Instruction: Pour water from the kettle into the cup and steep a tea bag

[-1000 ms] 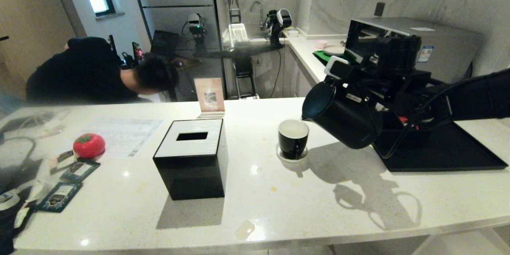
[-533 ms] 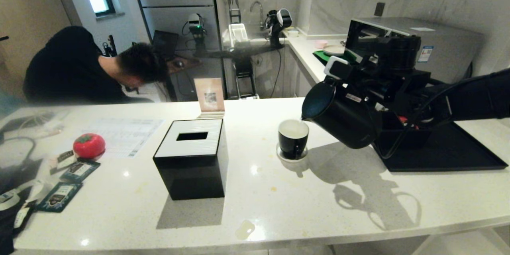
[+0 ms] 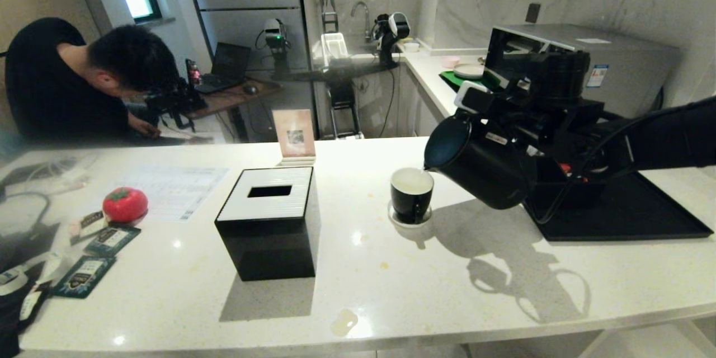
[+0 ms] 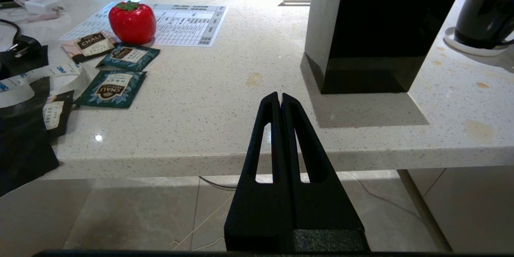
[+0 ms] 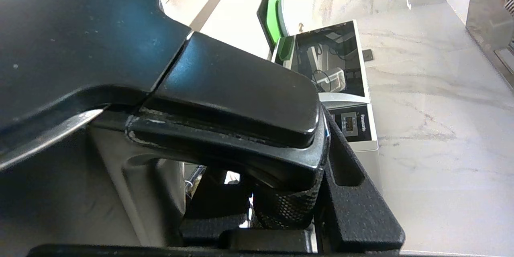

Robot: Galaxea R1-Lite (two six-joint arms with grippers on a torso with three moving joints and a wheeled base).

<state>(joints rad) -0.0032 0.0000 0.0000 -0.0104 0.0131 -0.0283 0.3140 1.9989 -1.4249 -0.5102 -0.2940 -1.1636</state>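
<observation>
One gripper (image 3: 551, 140), right, clamped on kettle (image 3: 481, 165) handle, tipped so spout sits over cup (image 3: 411, 194); left gripper (image 4: 281, 100) shut, empty, parked off counter edge.

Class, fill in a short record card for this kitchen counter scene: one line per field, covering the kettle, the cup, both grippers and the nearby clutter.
Kettle: matte black electric kettle, tilted, spout over the cup
Cup: glossy black cup, white inside, on a small white saucer
Right gripper: right gripper clamped on kettle handle
Left gripper: left gripper shut, off the counter's near edge
Clutter: black tissue box, red strawberry-shaped object, teal packets
</observation>
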